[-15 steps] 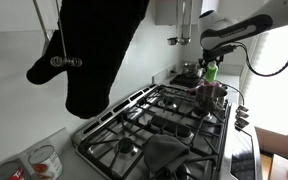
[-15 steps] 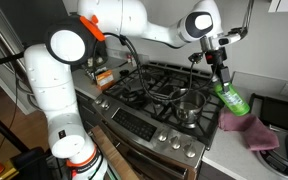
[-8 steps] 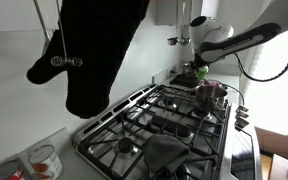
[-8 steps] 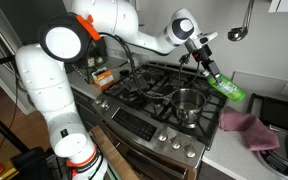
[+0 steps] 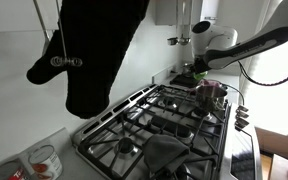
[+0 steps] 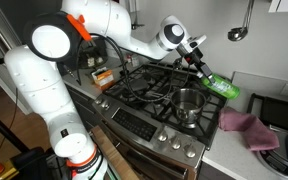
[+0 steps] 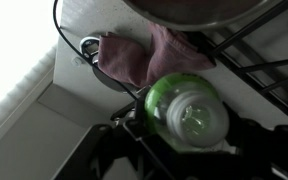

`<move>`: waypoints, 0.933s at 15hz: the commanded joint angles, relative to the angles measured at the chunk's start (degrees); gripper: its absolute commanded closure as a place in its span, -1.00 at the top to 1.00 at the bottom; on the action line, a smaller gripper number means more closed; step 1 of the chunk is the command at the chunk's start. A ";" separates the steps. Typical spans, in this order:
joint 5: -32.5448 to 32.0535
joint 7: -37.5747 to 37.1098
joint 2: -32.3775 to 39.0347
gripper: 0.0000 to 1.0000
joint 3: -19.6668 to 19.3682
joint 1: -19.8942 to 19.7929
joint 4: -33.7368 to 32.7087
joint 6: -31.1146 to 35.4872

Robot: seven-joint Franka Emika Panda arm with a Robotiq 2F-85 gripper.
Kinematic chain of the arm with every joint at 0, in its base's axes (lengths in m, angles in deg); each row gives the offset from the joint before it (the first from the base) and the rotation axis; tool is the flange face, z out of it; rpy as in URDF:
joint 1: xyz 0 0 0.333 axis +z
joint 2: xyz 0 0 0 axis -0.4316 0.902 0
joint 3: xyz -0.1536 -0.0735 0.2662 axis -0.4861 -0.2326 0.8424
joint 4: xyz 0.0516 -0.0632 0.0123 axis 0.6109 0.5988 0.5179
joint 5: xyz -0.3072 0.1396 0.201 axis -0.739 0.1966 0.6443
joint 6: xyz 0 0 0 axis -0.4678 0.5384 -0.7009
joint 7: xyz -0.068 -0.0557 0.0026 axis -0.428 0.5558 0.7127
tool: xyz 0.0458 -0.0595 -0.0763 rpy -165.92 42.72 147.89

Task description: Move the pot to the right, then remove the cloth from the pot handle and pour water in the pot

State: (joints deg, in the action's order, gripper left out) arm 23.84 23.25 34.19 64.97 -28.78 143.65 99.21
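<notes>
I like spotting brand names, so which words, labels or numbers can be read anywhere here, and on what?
No text can be read in any view.
the green bottle: no legible label.
the packets behind the stove: print too blurred.
the jar on the counter: markings too blurred.
the stove knobs: marks too small.

Small shiny steel pot and soft pinkish-purple cloth, lying apart.
The pot stands upright on the black stove near the front edge, with its top open. The cloth lies on the pale counter just beside the stove (all bunched up in a heap). It does not touch the pot.
</notes>
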 commanded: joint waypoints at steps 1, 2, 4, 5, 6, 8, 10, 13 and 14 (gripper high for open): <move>0.06 0.10 -0.09 -0.09 0.96 -0.96 -0.02 -0.09; -4.12 -0.59 -0.47 -0.09 1.30 -0.54 0.86 -0.49; -10.60 -2.69 -1.31 -0.09 1.85 -0.21 2.32 -0.93; -13.76 -4.32 -1.72 -0.09 2.09 -0.20 3.01 -1.10; -16.34 -6.27 -2.13 -0.09 2.38 -0.19 3.80 -1.15; -21.06 -11.38 -2.89 -0.09 2.95 -0.11 5.38 -1.37; -25.69 -17.72 -3.64 -0.09 3.33 -0.23 6.95 -1.14; -32.72 -27.66 -4.97 -0.09 3.60 -0.50 9.14 -1.03; -34.64 -30.33 -5.38 -0.09 3.61 -0.56 9.74 -1.03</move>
State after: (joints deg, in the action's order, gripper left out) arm -4.99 0.91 31.82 67.96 -28.82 149.62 98.76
